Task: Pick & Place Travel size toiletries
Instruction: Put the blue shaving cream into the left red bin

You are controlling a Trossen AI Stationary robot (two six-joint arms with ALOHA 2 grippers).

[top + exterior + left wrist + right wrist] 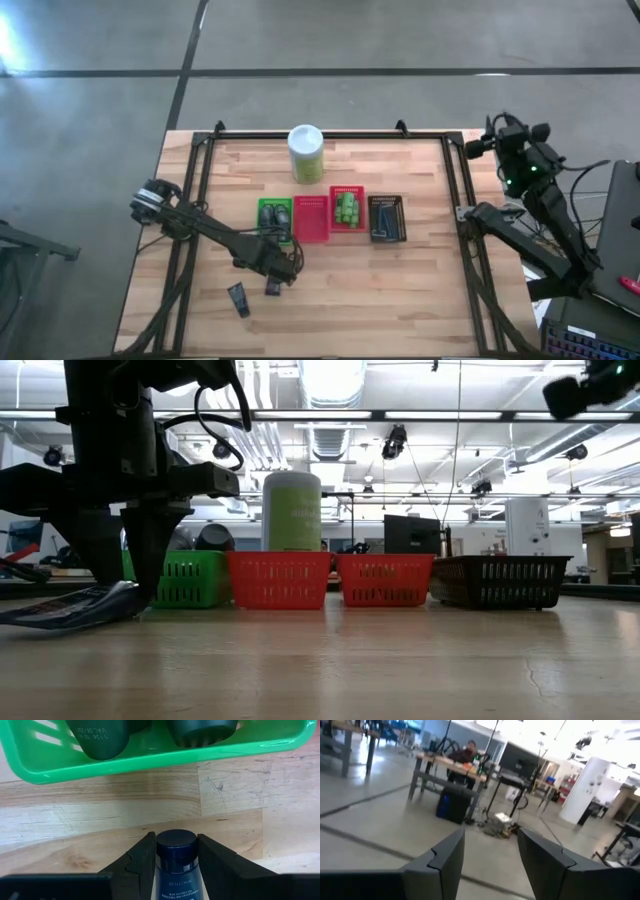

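My left gripper (pixel 273 278) is low over the table just near of the green basket (pixel 275 218), shut on a dark-blue tube (pixel 176 855) whose round cap points toward that basket. A second small dark tube (pixel 237 298) lies flat on the wood to its left; it also shows in the low view (pixel 70 608). The green basket holds dark tubes (pixel 102 737). Bright green tubes (pixel 347 208) lie in the right-hand red basket. Dark sticks lie in the dark basket (pixel 386 218). My right gripper (pixel 487 855) is open and empty, off the table's right side, facing the room. My left gripper pinches the dark-blue tube at its cap end (pixel 176 851) between its two fingers (pixel 142 862), one on each side. The fingers come from above, slanting toward the far edge. Whether the tube rests on the wood or is lifted, I cannot tell.
A tall white-and-green canister (pixel 305 152) stands behind the row of baskets. An empty-looking red basket (pixel 312 218) sits between the green one and the one with green tubes. Bare wood lies near of the baskets. A black frame (pixel 190 200) borders the table.
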